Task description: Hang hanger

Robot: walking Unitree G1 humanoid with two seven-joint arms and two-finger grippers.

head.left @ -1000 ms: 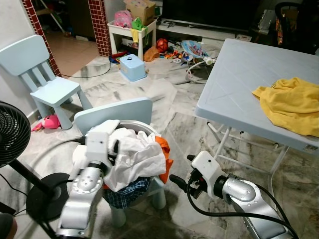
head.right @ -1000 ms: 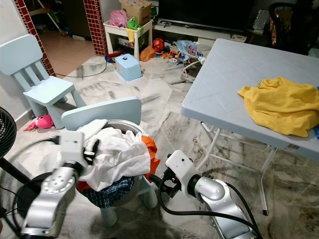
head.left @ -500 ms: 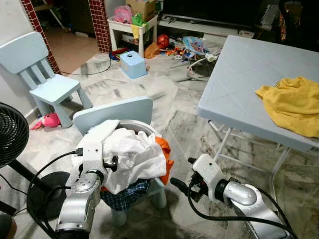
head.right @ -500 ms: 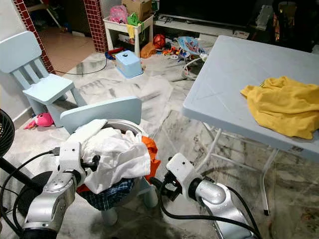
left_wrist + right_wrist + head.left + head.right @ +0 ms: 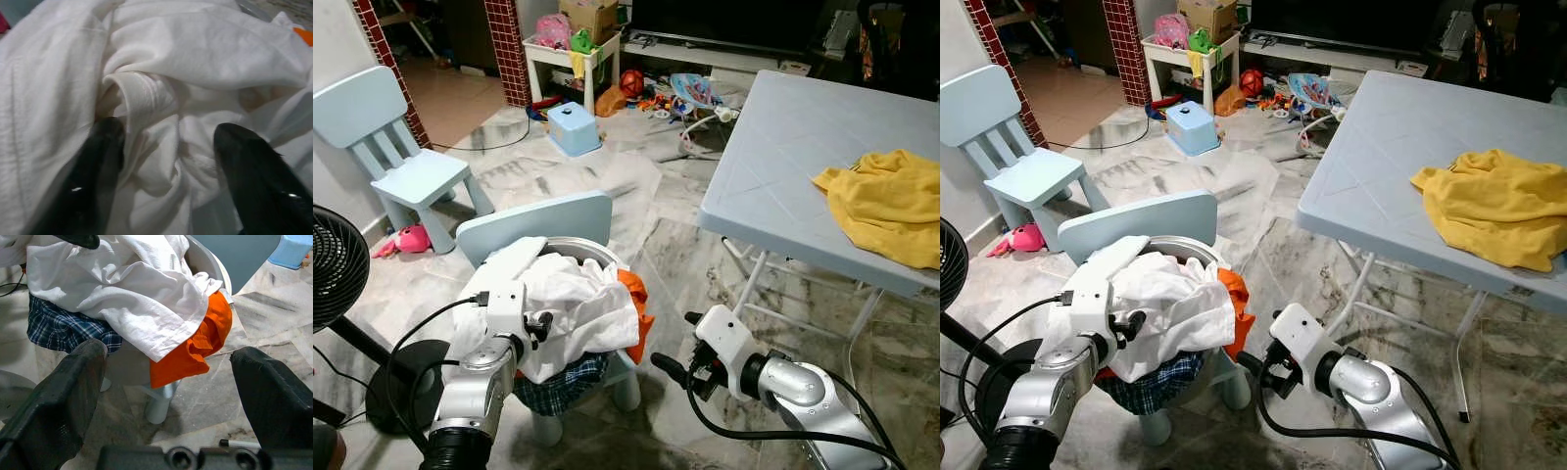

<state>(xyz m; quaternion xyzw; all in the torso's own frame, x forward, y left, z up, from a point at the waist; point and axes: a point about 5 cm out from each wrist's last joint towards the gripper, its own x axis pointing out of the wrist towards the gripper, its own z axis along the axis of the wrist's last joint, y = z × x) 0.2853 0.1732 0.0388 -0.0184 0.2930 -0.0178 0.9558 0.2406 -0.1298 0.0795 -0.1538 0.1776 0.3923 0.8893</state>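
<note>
Hanger: none discernible among the laundry. Left claw [image 5: 168, 147] is spread, fingers pressed into the white shirt [image 5: 582, 308] heaped in the basin [image 5: 1180, 250], positioned to pinch a fold. Right claw [image 5: 677, 345] waits spread beside the orange cloth [image 5: 195, 350].

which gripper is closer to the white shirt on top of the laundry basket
Left. The left gripper is pushed into the crumpled white shirt; the right gripper hangs open beside the basket, apart.

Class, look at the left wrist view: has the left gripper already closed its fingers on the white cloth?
No, the left gripper is open, its two black fingers spread apart over the crumpled white cloth.
</note>
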